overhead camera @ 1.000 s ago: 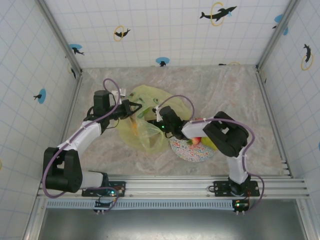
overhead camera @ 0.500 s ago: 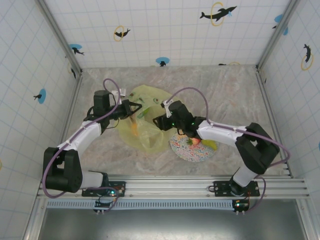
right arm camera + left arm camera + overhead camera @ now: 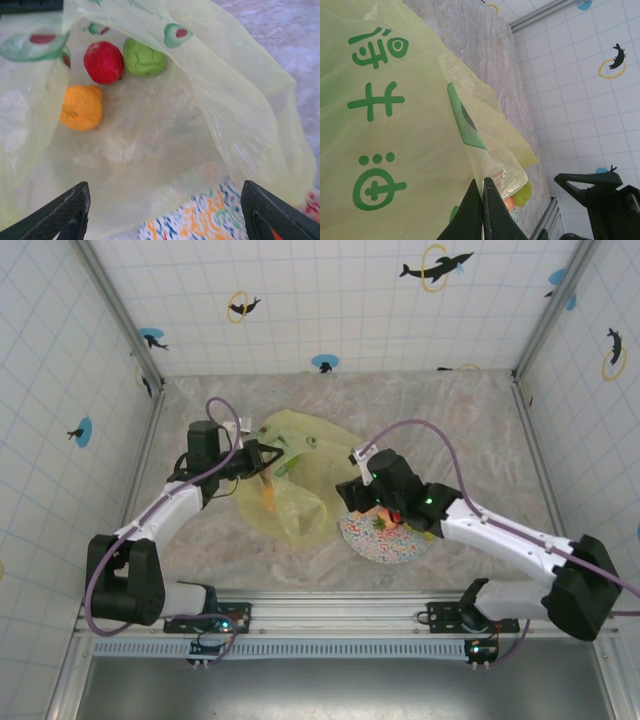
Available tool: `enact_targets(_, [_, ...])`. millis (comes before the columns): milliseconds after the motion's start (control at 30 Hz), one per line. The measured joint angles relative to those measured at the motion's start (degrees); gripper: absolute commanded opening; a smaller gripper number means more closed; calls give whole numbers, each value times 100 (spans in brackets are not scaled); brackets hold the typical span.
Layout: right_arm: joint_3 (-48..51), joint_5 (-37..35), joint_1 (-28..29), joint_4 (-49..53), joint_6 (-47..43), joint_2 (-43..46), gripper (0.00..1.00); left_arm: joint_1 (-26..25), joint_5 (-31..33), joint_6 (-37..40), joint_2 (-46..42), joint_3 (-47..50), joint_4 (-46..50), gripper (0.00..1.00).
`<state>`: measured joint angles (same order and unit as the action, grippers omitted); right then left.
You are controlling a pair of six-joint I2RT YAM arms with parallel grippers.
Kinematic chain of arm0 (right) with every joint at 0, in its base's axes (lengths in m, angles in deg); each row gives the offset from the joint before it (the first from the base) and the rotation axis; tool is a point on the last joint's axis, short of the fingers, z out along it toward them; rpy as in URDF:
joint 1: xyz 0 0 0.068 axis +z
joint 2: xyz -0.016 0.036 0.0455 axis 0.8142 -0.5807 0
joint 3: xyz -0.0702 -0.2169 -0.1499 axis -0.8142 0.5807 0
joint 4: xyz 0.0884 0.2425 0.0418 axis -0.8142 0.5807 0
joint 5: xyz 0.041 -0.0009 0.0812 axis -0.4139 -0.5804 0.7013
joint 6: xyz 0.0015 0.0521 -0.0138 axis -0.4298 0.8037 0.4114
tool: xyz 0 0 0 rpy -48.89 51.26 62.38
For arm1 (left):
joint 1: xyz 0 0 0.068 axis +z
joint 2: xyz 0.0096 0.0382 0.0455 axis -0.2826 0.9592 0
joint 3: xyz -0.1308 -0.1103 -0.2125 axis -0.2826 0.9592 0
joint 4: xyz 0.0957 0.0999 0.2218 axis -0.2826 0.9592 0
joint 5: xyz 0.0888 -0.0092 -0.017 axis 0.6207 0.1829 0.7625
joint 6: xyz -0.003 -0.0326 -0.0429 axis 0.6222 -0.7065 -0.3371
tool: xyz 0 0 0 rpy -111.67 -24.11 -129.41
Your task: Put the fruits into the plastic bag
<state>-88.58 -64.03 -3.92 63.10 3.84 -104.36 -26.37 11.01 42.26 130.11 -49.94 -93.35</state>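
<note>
The left tool (image 3: 483, 190) pinches the plastic bag's (image 3: 395, 130) rim; the right tool (image 3: 165, 210) gapes wide, its arm half covering the plate (image 3: 375, 545).

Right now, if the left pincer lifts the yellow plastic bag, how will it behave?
The plastic bag looks thin and creased, so it will probably sag, not hold shape. The orange, red apple and green fruit lie loose inside and may roll to its lowest point.

thin glossy see-thru plastic bag (image 3: 250, 115), matt rough-textured orange (image 3: 81, 107), marble-look tbl (image 3: 470, 420)
</note>
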Motion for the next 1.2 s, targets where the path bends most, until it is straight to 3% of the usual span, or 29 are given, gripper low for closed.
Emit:
enact_targets(300, [345, -621, 118, 1366, 66, 389, 81, 0, 26, 0, 0, 0, 4, 0])
enact_targets(600, [356, -1150, 195, 2009, 68, -522, 83, 0, 26, 2, 0, 0, 46, 0])
enact_targets(1200, [138, -1178, 197, 1963, -118, -1580, 83, 0, 26, 2, 0, 0, 83, 0])
